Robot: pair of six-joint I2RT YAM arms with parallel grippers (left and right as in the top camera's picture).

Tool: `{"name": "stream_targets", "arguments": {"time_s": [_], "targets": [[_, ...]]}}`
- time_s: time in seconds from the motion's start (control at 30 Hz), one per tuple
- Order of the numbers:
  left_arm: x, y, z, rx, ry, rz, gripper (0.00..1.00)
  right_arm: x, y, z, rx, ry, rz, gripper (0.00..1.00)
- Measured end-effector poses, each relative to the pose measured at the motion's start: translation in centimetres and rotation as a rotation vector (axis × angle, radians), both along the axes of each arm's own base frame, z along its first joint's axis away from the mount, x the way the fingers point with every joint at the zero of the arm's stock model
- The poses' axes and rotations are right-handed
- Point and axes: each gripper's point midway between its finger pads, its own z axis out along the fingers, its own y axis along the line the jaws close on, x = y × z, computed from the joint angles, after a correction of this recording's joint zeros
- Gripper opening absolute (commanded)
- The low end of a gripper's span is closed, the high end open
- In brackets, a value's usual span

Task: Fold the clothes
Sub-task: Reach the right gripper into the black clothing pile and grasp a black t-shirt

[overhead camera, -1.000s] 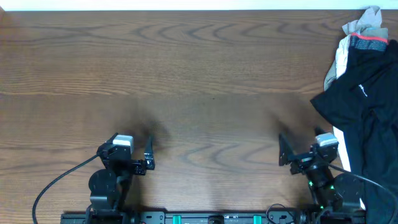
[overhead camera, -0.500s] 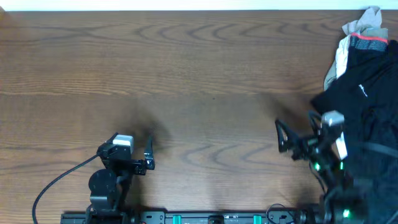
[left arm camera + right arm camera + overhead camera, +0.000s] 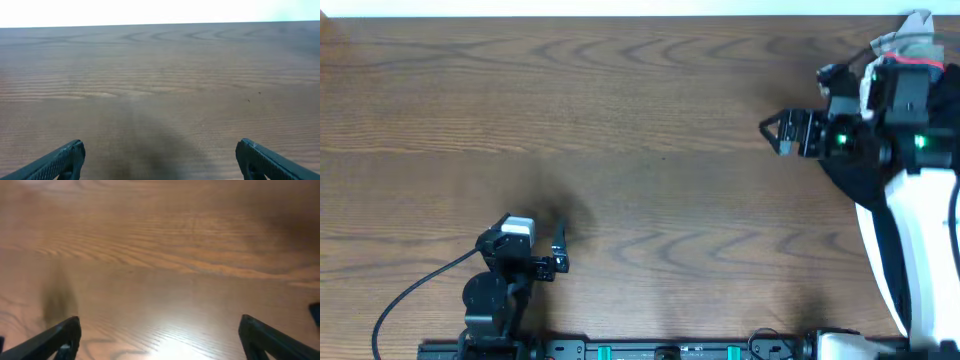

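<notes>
The black T-shirt [image 3: 845, 178] lies crumpled at the table's right edge, mostly hidden under my right arm. My right gripper [image 3: 782, 132] is open and empty, raised over bare wood just left of the shirt. Its wrist view shows only tabletop between the fingers [image 3: 160, 340]. My left gripper [image 3: 560, 250] is open and empty, resting near the front left. Its wrist view also shows only bare wood between the jaws [image 3: 160, 160]. The shirt's tip just shows at the right edge of the right wrist view.
A heap of other garments, grey and white with a red band [image 3: 905, 40], sits at the far right corner behind the shirt. The wooden table [image 3: 640, 100] stretches wide to the left. A black cable [image 3: 410, 290] trails from the left arm's wrist.
My right arm has swung from the front right up toward the far right, over the shirt, with its gripper still open. The left arm has not moved.
</notes>
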Motion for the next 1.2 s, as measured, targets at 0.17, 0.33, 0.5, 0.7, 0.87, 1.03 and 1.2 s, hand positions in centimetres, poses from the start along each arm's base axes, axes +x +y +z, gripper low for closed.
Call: {"name": "stream_targets", "arguments": {"time_s": [0.17,0.33,0.5,0.7,0.87,1.03,1.2], "targets": [[0.0,0.0,0.0,0.000,0.000,0.000,0.98,1.3,-8.0,-2.2,-0.134,0.147,-0.328,0.89],[0.0,0.0,0.0,0.000,0.000,0.000,0.98,0.4,-18.5,-4.2,-0.185,0.239,-0.681,0.83],[0.0,0.0,0.0,0.000,0.000,0.000,0.98,-1.4,-24.7,-8.7,-0.135,0.375,-0.870,0.77],[0.0,0.0,0.0,0.000,0.000,0.000,0.98,0.3,-26.3,-13.6,-0.076,0.422,-0.891,0.75],[0.0,0.0,0.0,0.000,0.000,0.000,0.98,2.7,-26.2,-15.3,-0.005,0.372,-0.860,0.72],[0.0,0.0,0.0,0.000,0.000,0.000,0.98,4.0,-26.3,-15.2,0.032,0.326,-0.862,0.59],[0.0,0.0,0.0,0.000,0.000,0.000,0.98,4.0,-26.5,-15.2,0.029,0.329,-0.880,0.43]]}}
